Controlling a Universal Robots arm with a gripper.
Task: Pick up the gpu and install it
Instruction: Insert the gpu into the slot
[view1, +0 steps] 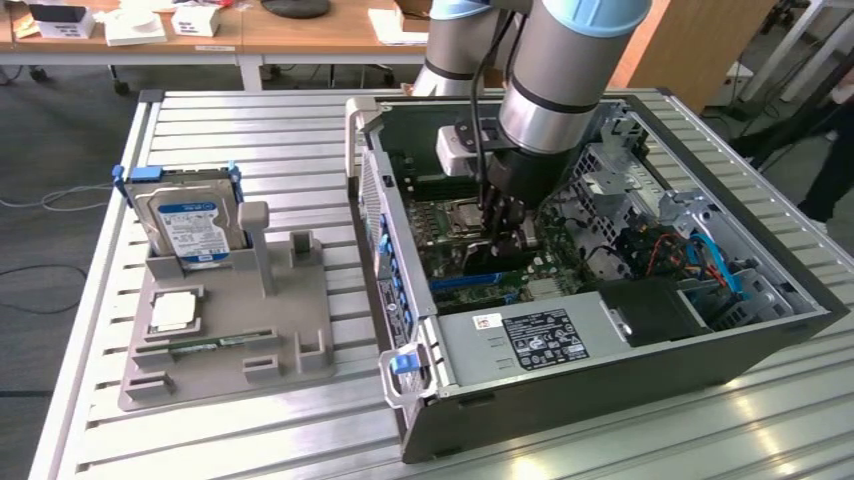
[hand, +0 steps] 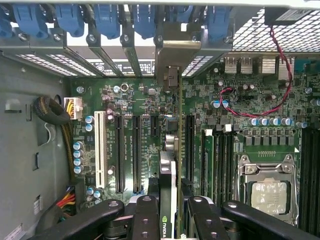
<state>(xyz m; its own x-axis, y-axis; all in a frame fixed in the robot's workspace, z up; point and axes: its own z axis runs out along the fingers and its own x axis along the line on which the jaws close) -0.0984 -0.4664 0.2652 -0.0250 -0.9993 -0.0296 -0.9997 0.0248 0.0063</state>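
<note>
The end effector (hand: 172, 222) is reaching down into the open computer case (view1: 747, 340), which is lying on its side on the table (view1: 240, 430). In the wrist view its black fingers (hand: 147, 215) are clamping the gpu (hand: 169, 170) from both sides. The jaws are standing partly apart, only as wide as the thin card between them. The card is showing edge-on, and its metal bracket (hand: 170, 55) is sitting up against the row of rear slot openings with blue clips (hand: 107, 20). The gpu is standing upright over the green motherboard (hand: 135, 100) and lining up with the long expansion slots. Whether its edge is seated in a slot cannot be told.

In the exterior view the end effector (view1: 511, 232) is hanging over the middle of the board, beside the power supply (view1: 527, 340) with its white label. The processor socket (hand: 267, 192) is lying off to one side of the card, and a red wire (hand: 280, 95) is looping above it.

Toward the exterior view's left, well apart from the case, a grey holder tray (view1: 267, 370) is resting on the table. It is carrying a hard drive (view1: 191, 228) standing upright, a square processor chip (view1: 174, 312) lying flat, and a slim green memory stick (view1: 200, 346) just in front of the chip.
</note>
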